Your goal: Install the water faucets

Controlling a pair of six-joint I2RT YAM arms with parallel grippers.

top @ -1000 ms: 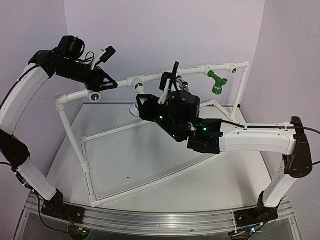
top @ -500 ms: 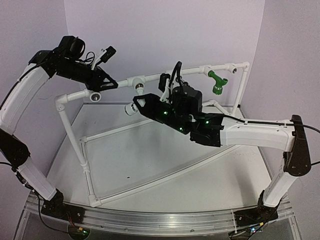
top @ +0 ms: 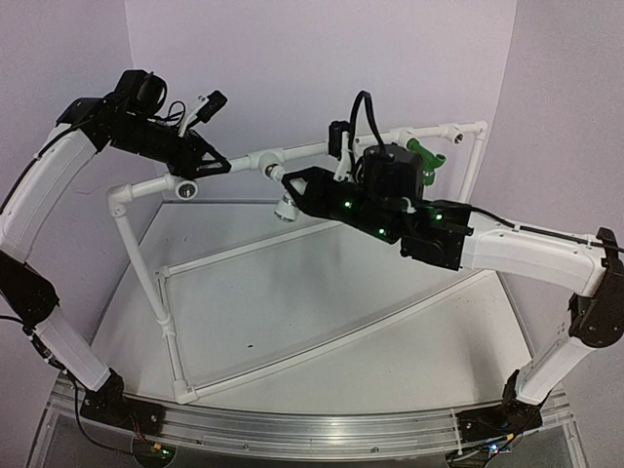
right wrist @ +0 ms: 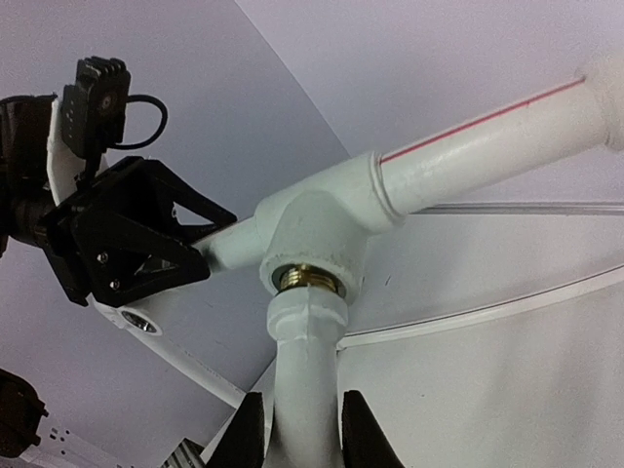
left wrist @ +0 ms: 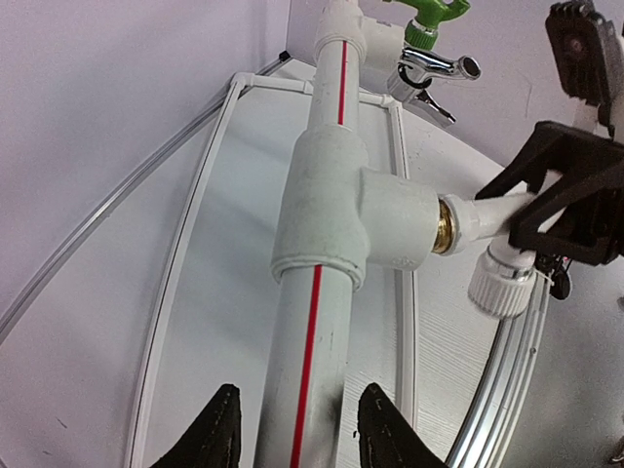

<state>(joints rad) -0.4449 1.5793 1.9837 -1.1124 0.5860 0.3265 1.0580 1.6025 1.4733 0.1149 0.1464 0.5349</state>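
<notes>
A white pipe frame (top: 161, 297) stands on the table (top: 292, 322). The left claw (left wrist: 292, 434) pinches its top rail beside a tee fitting (left wrist: 336, 210). The right claw (right wrist: 297, 434) is pressed onto the white tap (right wrist: 307, 370), whose inlet meets that fitting's brass socket. A green tap (top: 424, 159) and a chrome tap (left wrist: 434, 68) sit farther along the rail.

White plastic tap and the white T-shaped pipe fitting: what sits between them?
A narrow brass-coloured ring, seen in both wrist views, separates the white plastic tap from the white T-shaped pipe fitting.

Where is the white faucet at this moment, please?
Right wrist view, centre: the white faucet meets the brass-threaded tee fitting, held in the right gripper.
</notes>
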